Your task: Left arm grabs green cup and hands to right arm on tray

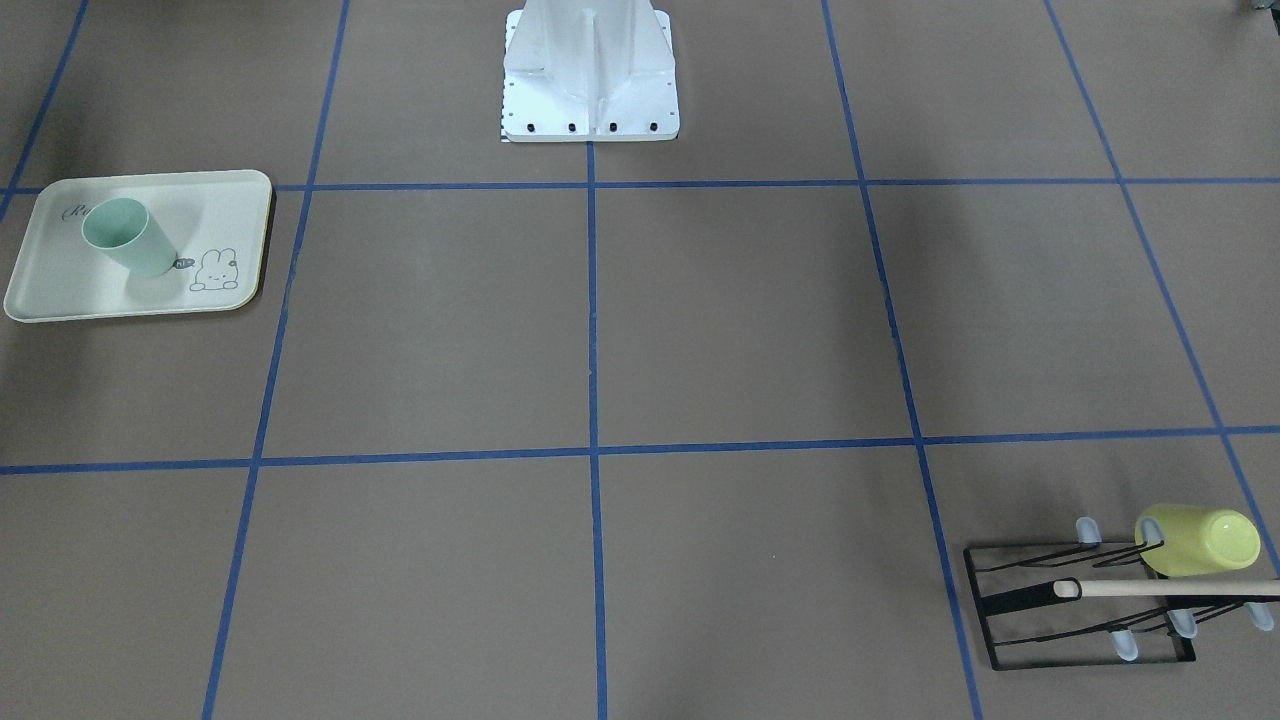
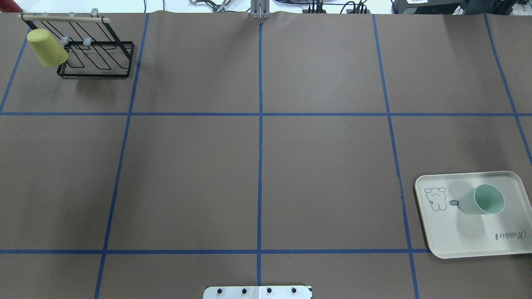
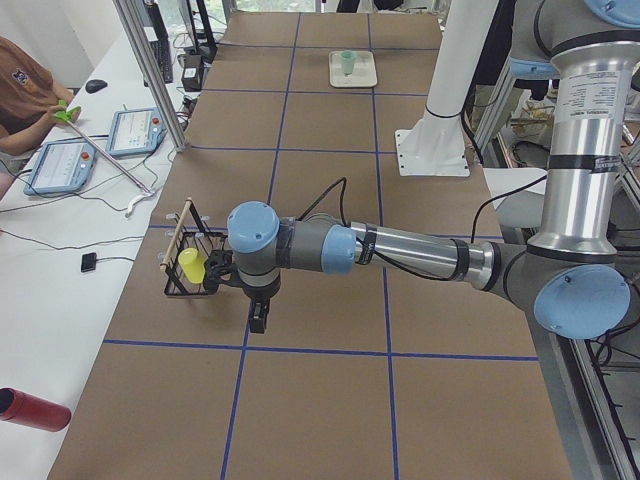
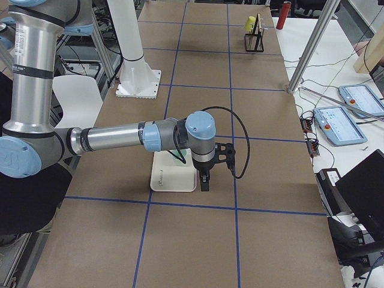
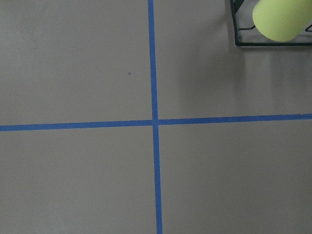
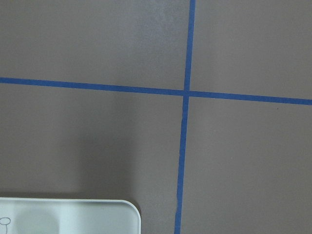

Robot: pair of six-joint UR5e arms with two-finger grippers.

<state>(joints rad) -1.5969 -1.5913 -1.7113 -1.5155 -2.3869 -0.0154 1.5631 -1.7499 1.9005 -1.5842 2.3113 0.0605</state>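
The pale mint-green cup (image 1: 128, 236) stands upright on the cream rabbit tray (image 1: 60, 300), also in the overhead view as cup (image 2: 482, 200) on tray (image 2: 469, 241). Neither arm shows in the overhead or front-facing views. My left gripper (image 3: 260, 318) shows only in the exterior left view, pointing down above the table beside the rack, with nothing seen in it. My right gripper (image 4: 204, 183) shows only in the exterior right view, pointing down just past the tray's (image 4: 171, 180) edge. I cannot tell whether either is open or shut. The right wrist view shows a tray corner (image 6: 73, 217).
A yellow-green cup (image 2: 46, 47) hangs on a black wire rack (image 2: 99, 74) with a wooden bar at the far left corner; it also shows in the left wrist view (image 5: 280, 18). The white robot base (image 1: 590, 80) sits at the table's near middle. Blue tape lines grid the brown table.
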